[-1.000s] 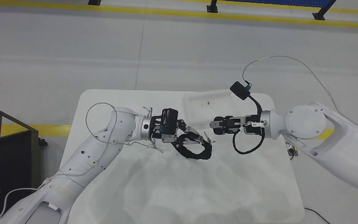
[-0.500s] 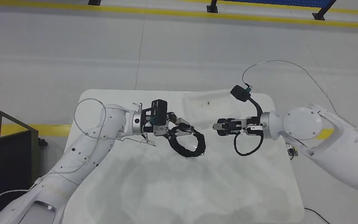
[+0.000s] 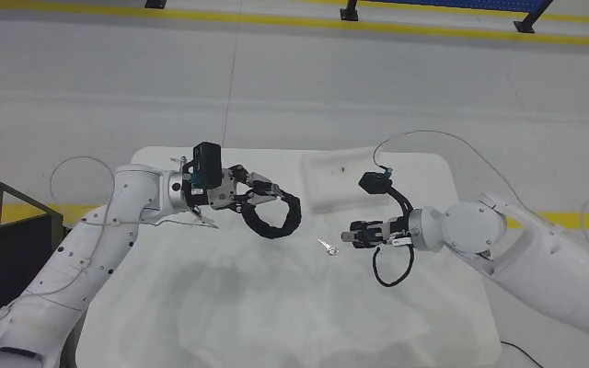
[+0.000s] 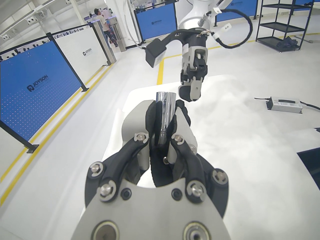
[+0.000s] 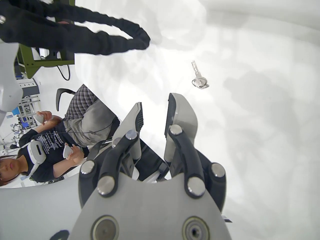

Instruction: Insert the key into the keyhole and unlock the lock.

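Left gripper (image 3: 250,191): clamped on the lock (image 3: 276,219), 1 finger on each side of it. In the left wrist view the lock's shiny metal barrel (image 4: 165,112) sticks out forward between the fingers (image 4: 140,116), wrapped lower down in its black sleeve. The barrel's end points away from the wrist, roughly toward the right gripper (image 4: 191,89), which sits beyond it and apart from it.

Cable loop (image 3: 281,213): black and thick, curling out ahead of the left gripper's fingertips. From the right wrist view the loop (image 5: 112,43) lies well beyond the right gripper's fingertips. I cannot tell whether its far end touches the desk (image 3: 276,313).

Right gripper (image 5: 155,112): partly open, a narrow gap between its 2 fingers and nothing between them. It points across the desk toward the left gripper.

Key (image 5: 199,77): lying flat on the white desk, loose, in neither gripper. It is just ahead of the right gripper's fingertips and a little off to 1 side of the gap, near but not touching. Its head, which carries a small ring, is the end closer to the right gripper. Its blade points away, toward the cable loop.

From the top view the key (image 3: 328,247) lies between the 2 grippers, much closer to the right gripper (image 3: 348,235) than to the left. It is also apart from the lock, so it is not in the keyhole.
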